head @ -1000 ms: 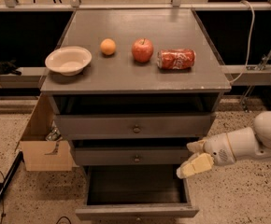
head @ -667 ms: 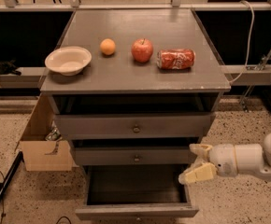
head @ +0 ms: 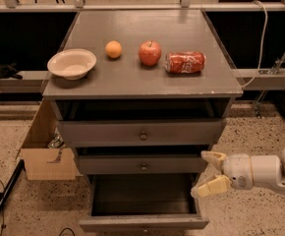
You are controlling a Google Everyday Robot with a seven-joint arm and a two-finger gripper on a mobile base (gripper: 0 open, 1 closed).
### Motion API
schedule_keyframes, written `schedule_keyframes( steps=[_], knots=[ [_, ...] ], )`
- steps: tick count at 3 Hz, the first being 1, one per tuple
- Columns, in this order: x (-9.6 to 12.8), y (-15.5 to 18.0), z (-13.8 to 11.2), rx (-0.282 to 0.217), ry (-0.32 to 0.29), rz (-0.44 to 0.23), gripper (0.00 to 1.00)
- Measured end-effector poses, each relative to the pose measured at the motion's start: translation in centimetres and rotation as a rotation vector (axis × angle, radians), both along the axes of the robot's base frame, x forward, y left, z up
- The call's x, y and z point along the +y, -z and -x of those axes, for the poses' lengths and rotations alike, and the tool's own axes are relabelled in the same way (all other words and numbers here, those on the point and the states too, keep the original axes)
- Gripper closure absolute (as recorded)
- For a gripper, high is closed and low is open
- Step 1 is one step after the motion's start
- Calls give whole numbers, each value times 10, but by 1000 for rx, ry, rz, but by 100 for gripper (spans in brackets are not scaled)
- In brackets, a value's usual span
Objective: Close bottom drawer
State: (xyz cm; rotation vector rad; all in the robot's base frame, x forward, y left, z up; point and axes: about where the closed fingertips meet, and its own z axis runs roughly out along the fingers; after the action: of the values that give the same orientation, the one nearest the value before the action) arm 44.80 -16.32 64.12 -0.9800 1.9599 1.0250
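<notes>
I see my claw [head: 209, 173] released, its two pale fingers [head: 213, 186] spread wide with nothing between them. It sits just off the cabinet's [head: 141, 85] right front corner, level with the gap below the middle drawer [head: 142, 164], and I cannot tell whether the upper finger touches that corner. The fingers point left toward the cabinet. Behind them the white arm [head: 263, 171] runs almost level and is cut off by the right edge, beyond the wrist and the next joint.

The bottom drawer [head: 145, 223] stands pulled well out from the cabinet's base, below and left of the claw with the lower fingertip overlapping the drawer's right edge in view. Its inside is dark, and its front panel sits just above the lower edge, so the knob shows plainly.

On the cabinet's top, from left to right, stand a bowl [head: 71, 63], an orange [head: 113, 49], an apple [head: 150, 53] and a can [head: 185, 62] on its side. A cardboard box [head: 46, 154] leans at the cabinet's left.
</notes>
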Motion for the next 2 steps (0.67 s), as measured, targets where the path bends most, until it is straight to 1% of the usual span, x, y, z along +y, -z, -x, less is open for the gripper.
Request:
schedule_keyframes(
  steps=[1,2],
  knots=[
    [10,8,-5,6,-30,29,0],
    [30,56,0,91,-72,152,0]
  ],
)
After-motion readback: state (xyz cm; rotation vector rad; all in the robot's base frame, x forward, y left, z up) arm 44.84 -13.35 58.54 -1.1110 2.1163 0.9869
